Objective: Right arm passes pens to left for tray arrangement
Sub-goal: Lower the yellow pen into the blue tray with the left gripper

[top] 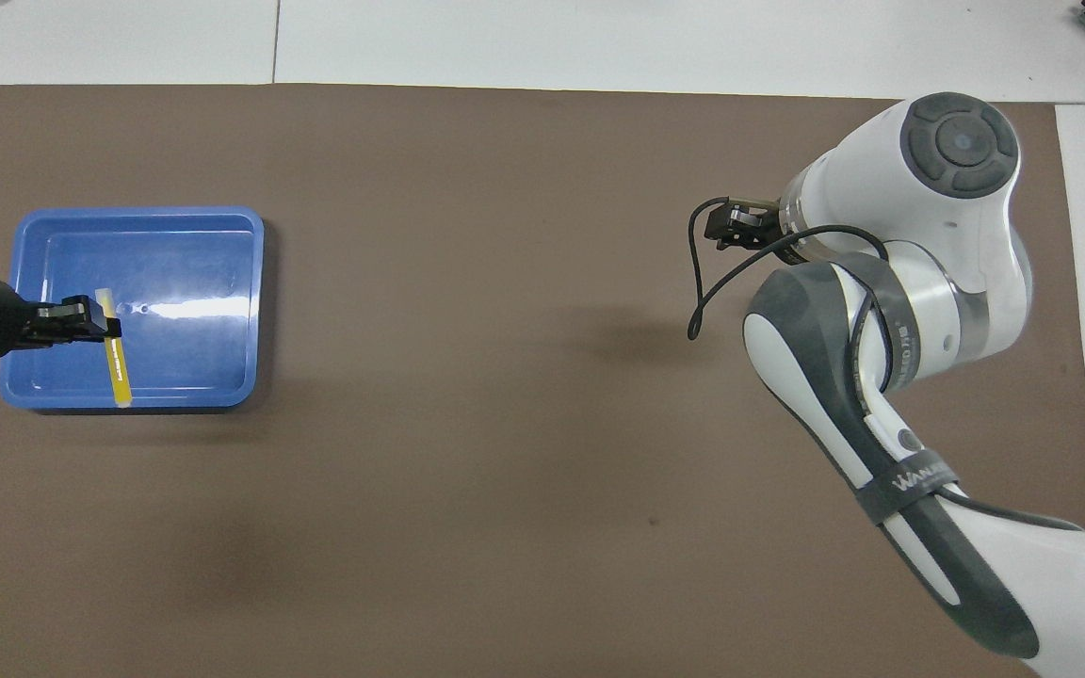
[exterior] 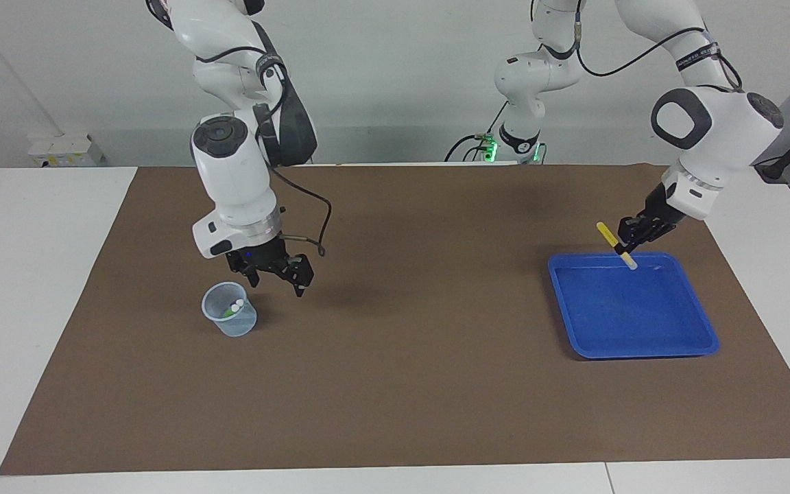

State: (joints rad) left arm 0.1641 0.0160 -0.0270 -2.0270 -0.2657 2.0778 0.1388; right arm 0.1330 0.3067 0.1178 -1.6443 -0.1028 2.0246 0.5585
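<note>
The left arm's black two-finger gripper (exterior: 625, 241) hangs over the inside of the shallow bright blue plastic tray (exterior: 669, 346), at the left arm's end of the table. Its fingers are clamped together on a slim yellow marker pen (exterior: 616, 244) with a pale whitish cap end. The pen is held tilted, cap end well above the tray's interior, yellow end raised toward the robots. The cap does not touch the tray. In the overhead view the same gripper (top: 90, 318) and pen (top: 115, 356) lie across the tray's interior (top: 203, 245), the pen running lengthwise toward the robots.

The right arm's black two-finger gripper (exterior: 278, 274), below a silver wrist ring and a small blue light, is raised just beside the small clear plastic cup (exterior: 230, 318), on the side toward the middle of the table and slightly nearer the robots. Its fingers stand apart and hold nothing. In the overhead view only the upper part of this gripper (top: 736, 226) shows past the white wrist; the cup is hidden beneath the arm.

The cup stands upright on the brown table mat (exterior: 402, 384) toward the right arm's end. Two pale cap ends and a trace of bright green show inside it; the pens' bodies cannot otherwise be made out.

Tray and cup lie well apart on the mat.
</note>
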